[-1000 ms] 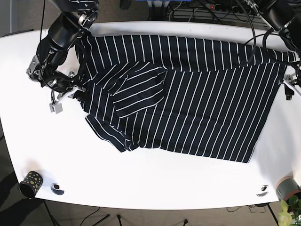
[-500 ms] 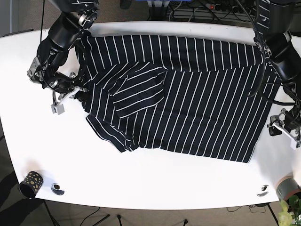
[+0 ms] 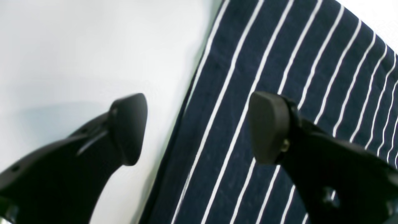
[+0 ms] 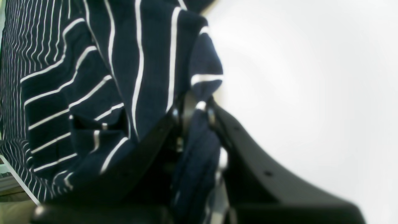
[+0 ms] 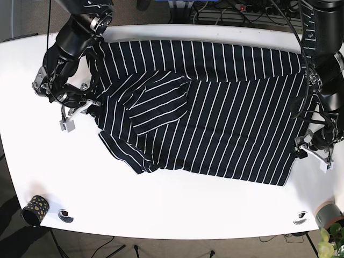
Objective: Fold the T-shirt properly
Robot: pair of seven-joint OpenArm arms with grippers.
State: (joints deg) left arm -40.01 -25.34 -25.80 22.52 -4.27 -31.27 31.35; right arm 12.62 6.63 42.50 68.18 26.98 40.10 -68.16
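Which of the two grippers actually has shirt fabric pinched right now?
The right gripper: its jaws are shut on a bunched fold of the striped T-shirt. The left gripper is open, straddling the shirt's edge, with nothing between its fingertips.

left pincer (image 5: 310, 152) moved in from table (image 5: 172, 209) onto T-shirt (image 5: 226, 123) hem edge, jaws apart

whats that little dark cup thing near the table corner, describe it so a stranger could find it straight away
Start at the white table with the striped T-shirt spread across it, then go to the near corner on the base view's left. Just off that rounded edge is a small black cup speckled with yellow dots. The small round fitting beside it is flat and pale-rimmed, with no dots.
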